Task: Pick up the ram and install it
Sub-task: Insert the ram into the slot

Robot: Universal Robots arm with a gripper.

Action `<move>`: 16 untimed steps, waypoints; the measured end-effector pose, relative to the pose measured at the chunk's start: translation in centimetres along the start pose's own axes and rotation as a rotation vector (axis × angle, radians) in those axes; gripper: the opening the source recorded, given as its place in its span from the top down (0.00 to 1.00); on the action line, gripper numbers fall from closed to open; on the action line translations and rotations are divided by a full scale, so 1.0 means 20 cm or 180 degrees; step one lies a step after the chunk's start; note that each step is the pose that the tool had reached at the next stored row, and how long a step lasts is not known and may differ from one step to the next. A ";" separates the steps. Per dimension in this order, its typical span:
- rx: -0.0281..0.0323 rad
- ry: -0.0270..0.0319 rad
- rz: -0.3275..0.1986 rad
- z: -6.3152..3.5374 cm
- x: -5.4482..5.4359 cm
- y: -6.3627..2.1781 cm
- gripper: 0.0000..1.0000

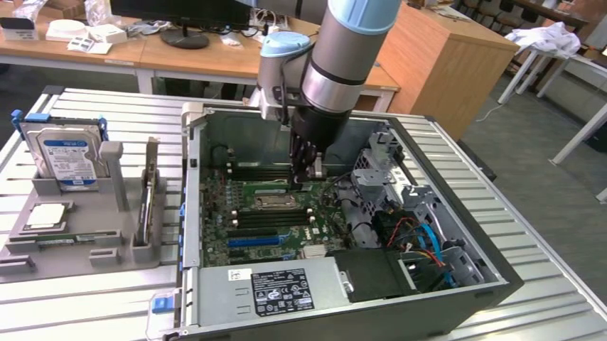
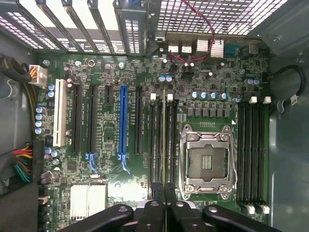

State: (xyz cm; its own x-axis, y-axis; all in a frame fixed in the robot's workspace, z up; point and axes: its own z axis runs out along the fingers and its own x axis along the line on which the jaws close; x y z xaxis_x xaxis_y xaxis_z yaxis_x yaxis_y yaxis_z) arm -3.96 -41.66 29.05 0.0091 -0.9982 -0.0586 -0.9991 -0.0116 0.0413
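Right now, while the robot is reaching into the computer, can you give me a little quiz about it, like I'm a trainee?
1. True or false: a fan covers the CPU socket.
2. Where is the hard drive? A) in a drawer B) standing in the grey holder on the exterior view's left C) on a chair
3. Fill the gap: the end effector is shut on the thin green ____.

Key:
1. False, the socket is bare.
2. B
3. the ram
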 end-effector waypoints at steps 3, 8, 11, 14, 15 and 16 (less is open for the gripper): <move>0.0000 -0.0001 0.0000 0.025 0.00 -0.001 0.88; 0.0000 0.0000 0.0000 0.064 0.00 -0.003 0.88; 0.0000 0.0000 0.0000 0.085 0.00 -0.004 0.88; 0.0000 0.0000 0.0000 0.108 0.01 -0.005 0.88; 0.0000 0.0000 0.0000 0.115 0.01 -0.005 0.88; 0.0000 0.0000 0.0000 0.122 0.01 -0.005 0.88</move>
State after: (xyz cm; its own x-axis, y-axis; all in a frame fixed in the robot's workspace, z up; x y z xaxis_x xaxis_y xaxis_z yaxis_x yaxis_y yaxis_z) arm -3.96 -41.66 26.61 0.0091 -0.9982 -0.0588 -0.9991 -0.0115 0.0413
